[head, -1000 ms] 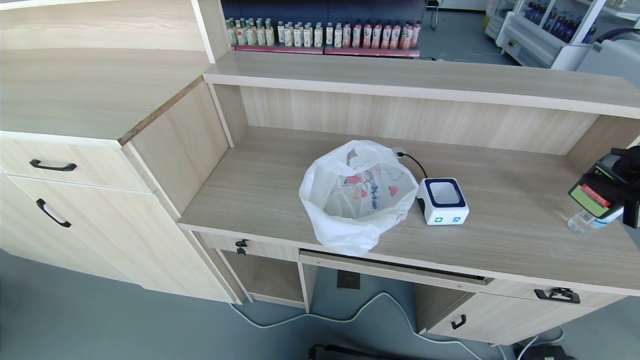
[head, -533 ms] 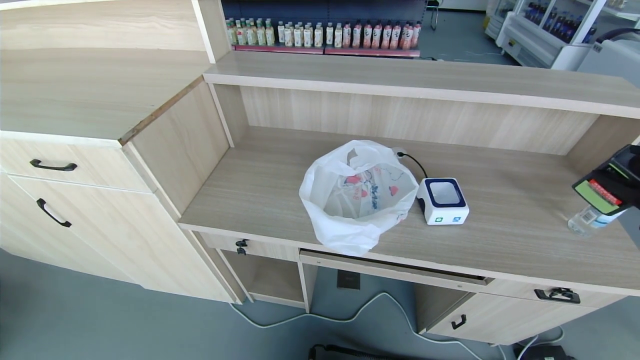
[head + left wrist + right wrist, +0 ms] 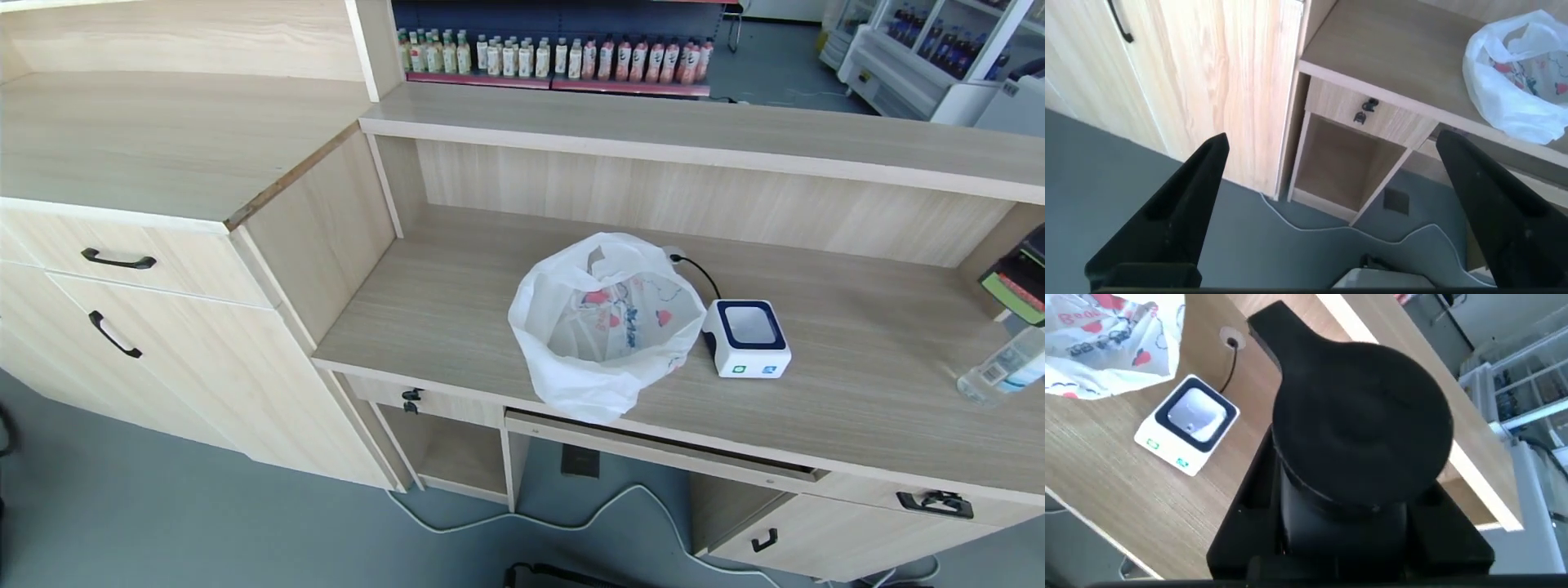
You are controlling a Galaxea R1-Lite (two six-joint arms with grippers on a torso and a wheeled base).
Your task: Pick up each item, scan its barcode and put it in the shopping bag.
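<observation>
Left gripper (image 3: 1333,139) hung high over the grey floor (image 3: 1167,204), in front of the tall cabinet (image 3: 1221,77), its two black fingers (image 3: 1180,204) spread wide with nothing between them. The right gripper (image 3: 1343,539) was closed on something: a rounded black mass (image 3: 1360,425) blocked the middle of the right wrist view.

Shopping bag (image 3: 608,327) (image 3: 1519,69) (image 3: 1110,331): white plastic with red and blue print, standing on the wooden counter (image 3: 857,351) near its front edge, mouth gaping upward. The printed inner wall was visible; its bottom could not be made out.

Scanner (image 3: 747,337) (image 3: 1190,423): a white box with a dark-framed window facing up, just beside the bag on the robot's right. Its black cable (image 3: 698,273) ran back behind the bag.

Bottle (image 3: 1002,371): clear plastic, standing upright on the counter well to the right of the scanner, partly cut off by the frame edge. Behind it, a black object with green and red panels (image 3: 1019,282) was also cut off; what it was could not be told.
</observation>
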